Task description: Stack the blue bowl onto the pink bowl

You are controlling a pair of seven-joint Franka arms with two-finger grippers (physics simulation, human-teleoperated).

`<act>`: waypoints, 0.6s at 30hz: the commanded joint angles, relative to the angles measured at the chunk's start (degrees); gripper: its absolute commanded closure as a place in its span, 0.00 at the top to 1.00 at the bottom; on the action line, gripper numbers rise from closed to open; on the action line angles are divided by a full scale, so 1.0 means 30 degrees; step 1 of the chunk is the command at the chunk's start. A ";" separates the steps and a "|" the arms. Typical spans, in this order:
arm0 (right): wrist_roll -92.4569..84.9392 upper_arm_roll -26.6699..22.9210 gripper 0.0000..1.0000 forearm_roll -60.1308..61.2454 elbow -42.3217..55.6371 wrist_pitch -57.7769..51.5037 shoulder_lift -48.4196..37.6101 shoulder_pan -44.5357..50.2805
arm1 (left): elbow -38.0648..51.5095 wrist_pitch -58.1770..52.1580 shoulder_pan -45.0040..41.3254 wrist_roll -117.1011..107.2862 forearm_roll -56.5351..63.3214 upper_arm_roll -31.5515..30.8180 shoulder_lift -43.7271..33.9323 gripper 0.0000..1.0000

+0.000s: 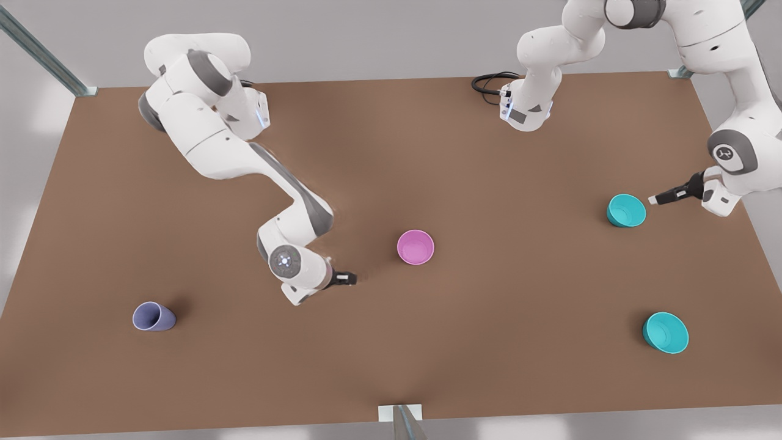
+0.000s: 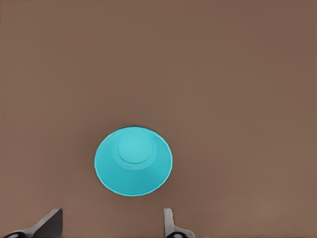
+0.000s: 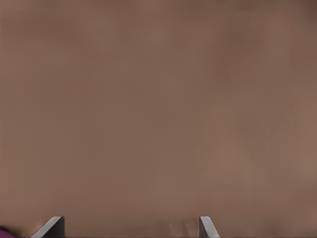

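Brown worktop [image 1: 489, 342] was seen bounded by pale walls in the front view. The pink bowl [image 1: 415, 247] was recorded upright near the middle. The right gripper [image 1: 349, 278] was noted just beside it, toward the front view's left. The blue bowl [image 1: 626, 210] was recorded at the front view's right, with the left gripper [image 1: 655, 199] just beside it. A second teal bowl [image 1: 665, 332] and a lavender cup [image 1: 154, 316] were noted well apart.

Left wrist view: the blue bowl [image 2: 133, 160] was recorded ahead of the left gripper [image 2: 112, 224], jaws spread wide, nothing held.

Right wrist view: the right gripper [image 3: 130, 227] was recorded with jaws wide apart, empty, over bare worktop [image 3: 158, 109].
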 commanded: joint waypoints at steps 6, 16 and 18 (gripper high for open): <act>-1.2089 0.0180 1.00 -0.1700 -0.2074 -1.2013 -0.9783 -0.5829 | -0.1739 0.5073 -0.0035 1.7853 -0.3981 0.1084 0.1569 1.00; -1.2558 0.0268 1.00 -0.0821 0.0563 -1.6674 -1.3800 -0.5184 | -0.2003 0.6567 -0.0035 1.7853 -0.4625 0.1113 0.4322 1.00; -1.2587 0.0180 1.00 -0.0820 0.1031 -1.6848 -1.3770 -0.5214 | -0.2003 0.6596 -0.0093 1.7853 -0.5562 0.1084 0.4909 1.00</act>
